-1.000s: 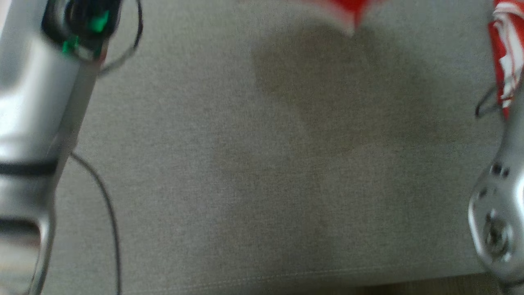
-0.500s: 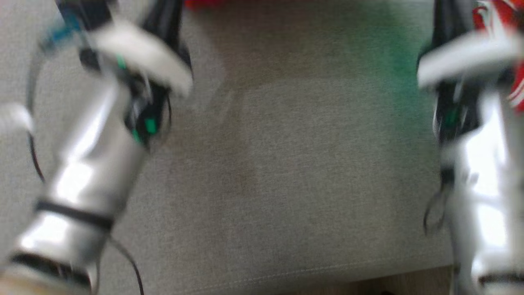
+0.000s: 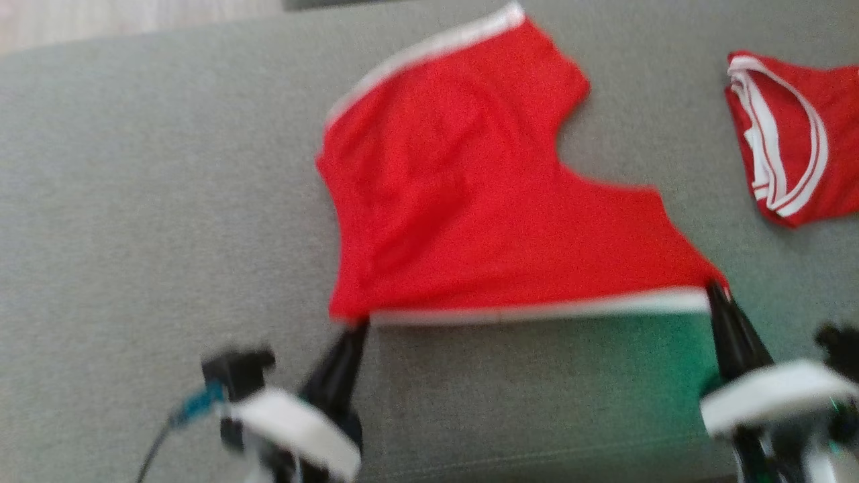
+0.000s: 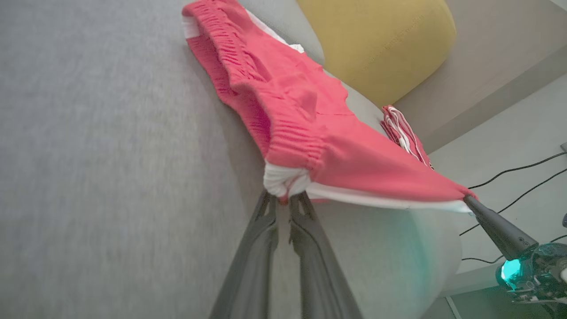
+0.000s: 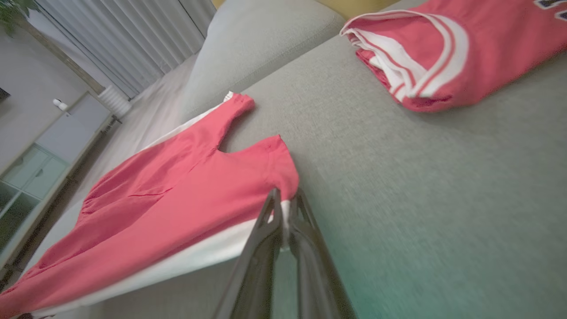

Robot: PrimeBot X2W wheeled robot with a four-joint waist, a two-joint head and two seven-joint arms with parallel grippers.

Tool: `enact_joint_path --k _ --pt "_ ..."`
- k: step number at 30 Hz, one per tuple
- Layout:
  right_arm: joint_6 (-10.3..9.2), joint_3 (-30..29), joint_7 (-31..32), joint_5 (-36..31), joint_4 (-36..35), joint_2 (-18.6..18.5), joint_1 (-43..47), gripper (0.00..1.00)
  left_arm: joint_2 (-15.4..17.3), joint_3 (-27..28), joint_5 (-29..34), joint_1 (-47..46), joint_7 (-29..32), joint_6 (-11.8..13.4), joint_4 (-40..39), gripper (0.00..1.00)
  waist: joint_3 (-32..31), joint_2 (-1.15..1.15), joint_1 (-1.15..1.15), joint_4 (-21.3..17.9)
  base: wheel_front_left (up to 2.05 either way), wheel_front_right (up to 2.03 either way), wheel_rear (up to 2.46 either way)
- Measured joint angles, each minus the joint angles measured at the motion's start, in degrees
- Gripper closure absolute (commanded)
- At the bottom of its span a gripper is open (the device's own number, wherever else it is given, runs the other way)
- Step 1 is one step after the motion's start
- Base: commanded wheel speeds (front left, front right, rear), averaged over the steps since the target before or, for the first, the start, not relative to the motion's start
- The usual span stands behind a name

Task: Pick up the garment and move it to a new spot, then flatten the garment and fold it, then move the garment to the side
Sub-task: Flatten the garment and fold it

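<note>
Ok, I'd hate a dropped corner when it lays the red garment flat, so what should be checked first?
1. left gripper shut on a garment corner: ok.
2. right gripper shut on the other corner: ok.
3. white hem taut between them: ok.
4. Garment free of creases: not ok, folds toward its left side.
5. Garment apart from the folded clothing: ok.
6. How deep the fingers bite: cannot tell.

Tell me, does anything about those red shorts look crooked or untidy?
Yes. The red shorts lie skewed on the grey sofa, the white hem pulled taut between the left gripper and right gripper, fabric bunched at the left corner.
</note>
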Motion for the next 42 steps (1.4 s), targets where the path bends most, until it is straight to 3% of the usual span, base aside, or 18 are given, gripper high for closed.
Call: enact_joint_path --k 6,11,16,23,29,32,35,42 --pt "0.0 -3.6 4.3 -0.6 -12.1 0.4 13.6 1.0 2.4 -1.6 -0.3 9.8 1.7 5.1 -12.1 1.0 -2.1 0.0 0.0 3.2 0.0 0.0 0.0" --pt "0.0 -5.6 6.8 -0.7 -16.0 0.4 12.9 1.0 2.8 -1.7 -2.1 9.7 5.6 7.4 -18.0 1.0 -1.9 0.0 0.0 5.8 0.0 0.0 0.0" --pt "0.0 -6.2 10.8 -3.4 -15.7 0.4 5.5 1.0 -0.1 -0.1 -8.5 7.3 11.1 9.4 -19.8 1.0 -0.4 0.0 0.0 8.0 0.0 0.0 0.0" --pt "0.0 -5.7 15.1 -8.0 -7.7 0.0 -13.7 1.0 -6.4 3.1 -14.7 -6.7 17.8 13.5 -17.2 1.0 3.3 0.0 0.0 10.6 0.0 0.0 0.0" --pt "0.0 -6.0 16.5 -10.2 1.7 -1.0 -25.9 1.0 -9.1 3.6 -17.3 -15.5 21.5 16.3 -12.1 1.0 5.7 0.0 0.0 12.7 0.0 0.0 0.0" --pt "0.0 -6.6 16.3 -12.5 7.9 -3.5 -31.8 1.0 -10.2 3.4 -17.8 -21.0 22.4 17.6 -6.7 1.0 7.1 0.0 0.01 14.1 0.0 0.0 0.0" --pt "0.0 -6.6 14.8 -14.8 13.7 -5.5 -37.0 1.0 -10.8 2.9 -19.0 -26.4 21.6 18.3 -0.9 1.0 8.5 0.0 0.01 15.5 0.0 0.0 0.0" --pt "0.0 -4.6 10.5 -17.6 26.1 -5.8 -46.5 1.0 -11.3 -2.4 -25.5 -36.2 16.9 19.0 9.2 1.0 11.7 -0.01 0.02 16.0 0.0 0.0 0.0"
